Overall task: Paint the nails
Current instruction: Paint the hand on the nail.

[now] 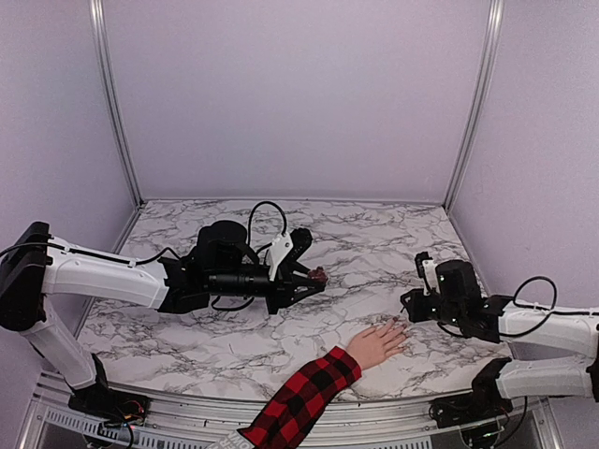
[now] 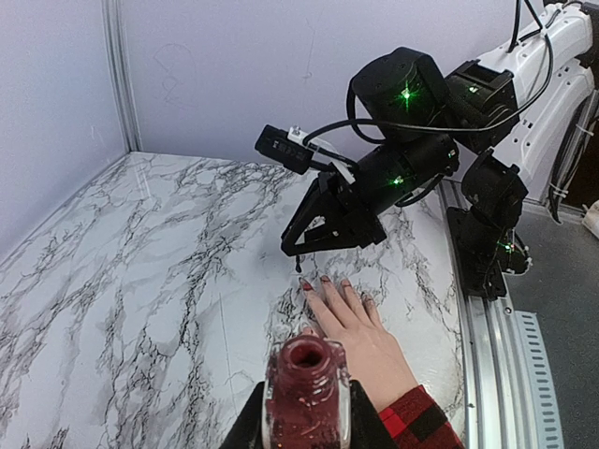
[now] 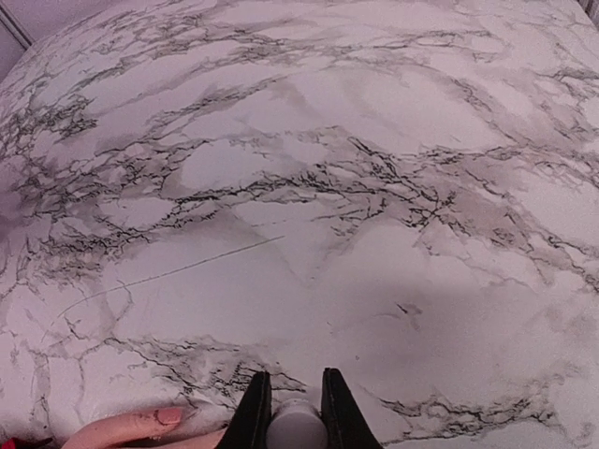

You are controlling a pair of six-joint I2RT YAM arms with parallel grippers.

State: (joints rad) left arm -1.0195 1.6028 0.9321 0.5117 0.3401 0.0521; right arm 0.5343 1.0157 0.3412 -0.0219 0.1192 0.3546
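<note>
Left arm stretched low over the counter toward the right, wrist roughly level, left claw clamped on an upright dark-red bottle. Right arm folded near its base, forearm reaching left, wrist pitched downward. Right claw pointing at the counter, jaws pinched tight on a white cap.

Dark-red nails, red-black plaid sleeve, white-marbled table
</note>
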